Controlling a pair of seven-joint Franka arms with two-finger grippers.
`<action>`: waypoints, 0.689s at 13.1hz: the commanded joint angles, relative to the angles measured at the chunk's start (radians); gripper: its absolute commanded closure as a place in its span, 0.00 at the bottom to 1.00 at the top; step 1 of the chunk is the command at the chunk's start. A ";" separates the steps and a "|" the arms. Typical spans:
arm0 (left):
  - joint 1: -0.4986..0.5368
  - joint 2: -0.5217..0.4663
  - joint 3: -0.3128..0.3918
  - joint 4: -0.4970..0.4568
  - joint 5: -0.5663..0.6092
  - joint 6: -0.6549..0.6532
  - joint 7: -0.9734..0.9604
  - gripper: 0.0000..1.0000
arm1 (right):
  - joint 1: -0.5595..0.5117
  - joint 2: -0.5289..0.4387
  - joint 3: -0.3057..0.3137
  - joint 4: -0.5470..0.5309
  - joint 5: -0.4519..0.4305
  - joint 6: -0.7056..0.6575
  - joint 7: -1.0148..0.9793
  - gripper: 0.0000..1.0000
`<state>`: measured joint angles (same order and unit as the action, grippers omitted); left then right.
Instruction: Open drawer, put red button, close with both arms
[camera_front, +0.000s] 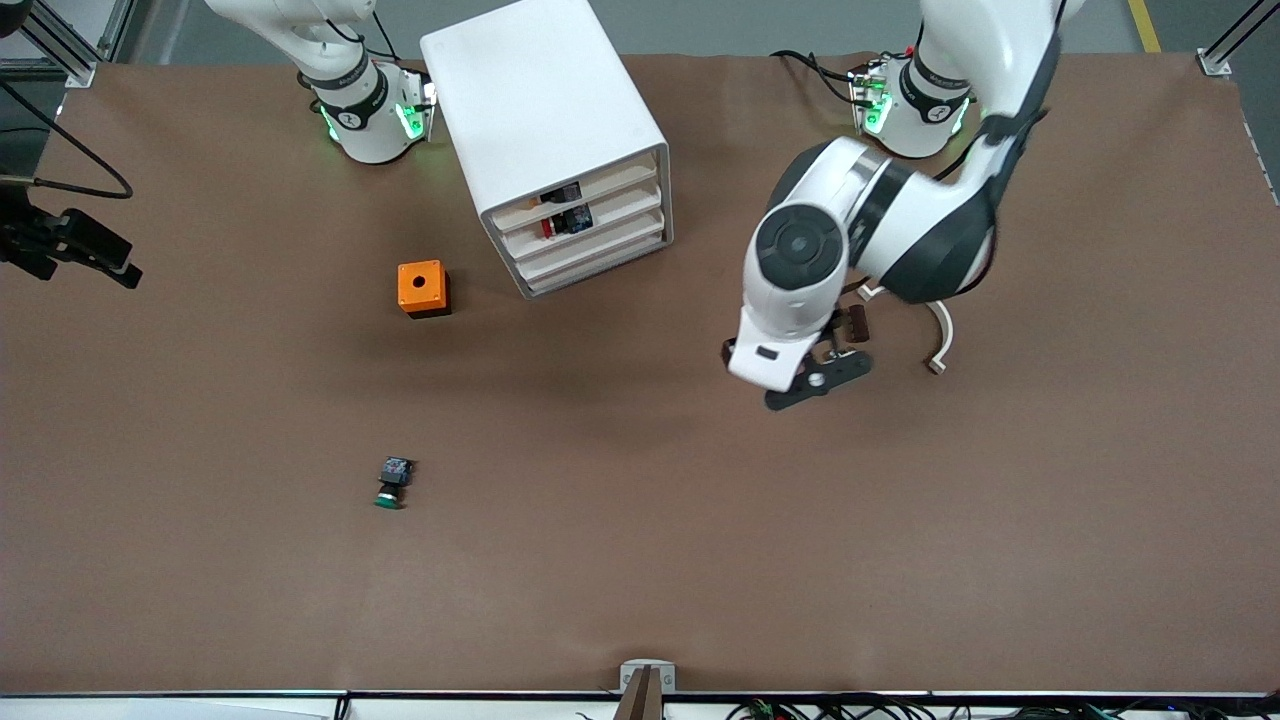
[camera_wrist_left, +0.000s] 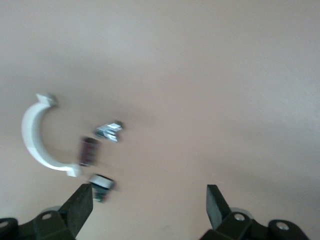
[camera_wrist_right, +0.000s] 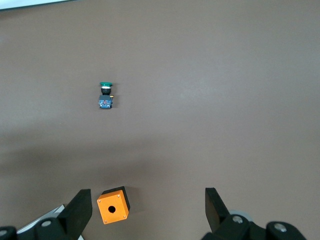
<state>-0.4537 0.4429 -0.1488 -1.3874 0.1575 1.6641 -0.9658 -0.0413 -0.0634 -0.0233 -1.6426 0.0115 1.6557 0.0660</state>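
Left gripper (camera_wrist_left: 149, 200): fingers (camera_wrist_left: 80, 206) spread wide, nothing between them, hanging over a small cluster of parts on the table (camera_front: 1050, 520) toward the left arm's end, roughly mid-depth between the base edge and the front-camera edge. In the left wrist view one finger sits just above a small dark part with a pale cap (camera_wrist_left: 102, 183); beside it lie a dark reddish-brown piece (camera_wrist_left: 89, 150), a small shiny metal piece (camera_wrist_left: 109, 131) and a curved white clamp (camera_wrist_left: 36, 136). The view is blurred, so the small parts cannot be identified further. In the front view the left arm (camera_front: 850, 230) covers most of this cluster; only the clamp and the brown piece show past the wrist. Right gripper (camera_wrist_right: 149, 204): fingers (camera_wrist_right: 81, 207) also spread, empty, over the orange box with a hole (camera_wrist_right: 113, 205). Its fingers show in the front view at the far left edge, and the right arm's base is seen at the base edge. The orange box stands near the white drawer cabinet (camera_front: 545, 130), on the side toward the right arm's end. All drawers look pushed in; the red button (camera_front: 549, 228) shows inside the second drawer from the top, through its front gap. The green-capped button (camera_front: 392, 483) lies on its side, nearer the front camera than the orange box and well apart from it.
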 joint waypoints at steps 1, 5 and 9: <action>0.122 -0.108 -0.011 -0.027 0.021 -0.033 0.146 0.00 | -0.016 -0.010 0.011 0.007 -0.001 -0.016 -0.018 0.00; 0.226 -0.177 -0.009 -0.028 0.014 -0.038 0.317 0.00 | -0.014 -0.006 0.010 0.006 -0.008 -0.004 -0.020 0.00; 0.286 -0.228 -0.009 -0.028 0.013 -0.056 0.479 0.00 | -0.011 -0.007 0.010 0.006 -0.008 -0.008 -0.020 0.00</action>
<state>-0.1930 0.2614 -0.1491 -1.3915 0.1694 1.6218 -0.5463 -0.0430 -0.0634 -0.0226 -1.6412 0.0115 1.6553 0.0606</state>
